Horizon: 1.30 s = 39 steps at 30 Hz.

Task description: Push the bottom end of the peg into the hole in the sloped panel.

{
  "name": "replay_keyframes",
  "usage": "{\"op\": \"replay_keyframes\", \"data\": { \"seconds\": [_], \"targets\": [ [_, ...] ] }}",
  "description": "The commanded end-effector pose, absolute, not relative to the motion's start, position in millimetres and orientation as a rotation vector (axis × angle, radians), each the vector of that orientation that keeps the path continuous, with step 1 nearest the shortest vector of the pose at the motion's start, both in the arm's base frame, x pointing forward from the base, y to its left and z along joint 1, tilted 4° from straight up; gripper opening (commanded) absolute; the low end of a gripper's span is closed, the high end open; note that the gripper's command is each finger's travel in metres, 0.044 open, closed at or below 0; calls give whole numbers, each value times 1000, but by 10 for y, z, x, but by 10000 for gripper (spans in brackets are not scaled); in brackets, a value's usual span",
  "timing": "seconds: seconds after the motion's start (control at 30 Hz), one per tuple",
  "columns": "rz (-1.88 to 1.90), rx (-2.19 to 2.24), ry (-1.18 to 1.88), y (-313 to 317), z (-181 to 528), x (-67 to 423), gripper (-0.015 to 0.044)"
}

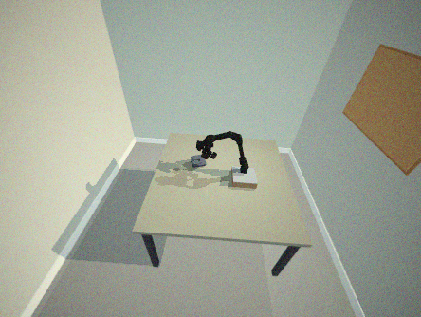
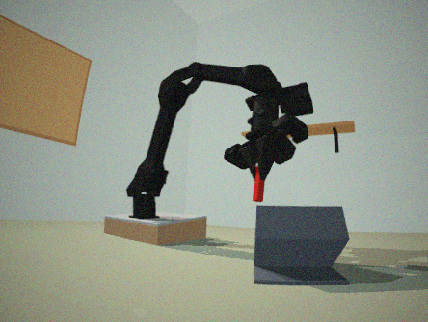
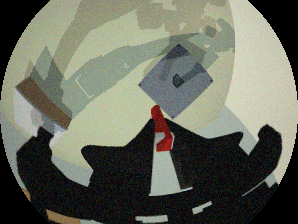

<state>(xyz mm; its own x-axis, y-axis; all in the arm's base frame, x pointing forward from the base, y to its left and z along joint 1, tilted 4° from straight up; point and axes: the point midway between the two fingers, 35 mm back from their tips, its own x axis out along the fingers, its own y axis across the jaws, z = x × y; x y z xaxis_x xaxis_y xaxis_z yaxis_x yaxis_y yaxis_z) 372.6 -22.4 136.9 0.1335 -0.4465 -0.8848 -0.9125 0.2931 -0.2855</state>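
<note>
Gripping a slim red peg [image 2: 258, 188] between closed fingers, the black parallel-jaw gripper [image 2: 260, 170] hangs above the left top edge of the dark blue-grey sloped panel block [image 2: 299, 236]. The peg's lower end is apart from the panel's small dark hole [image 3: 178, 80], which holds nothing.

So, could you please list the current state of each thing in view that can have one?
Gripper: shut on the peg.
Red peg: held in the air, hanging just above the panel, not inserted.
Sloped panel: resting on the table.
Hole: empty.
</note>
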Motion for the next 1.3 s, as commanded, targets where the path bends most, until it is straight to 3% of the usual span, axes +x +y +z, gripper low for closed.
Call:
{"op": "replay_keyframes", "data": {
  "seconds": [0.0, 1.27],
  "targets": [
    [574, -1381, 1479, -192, 1385, 3759, 0],
    [844, -1865, 1384, 181, 1490, 3955, 0]
  ]
}}
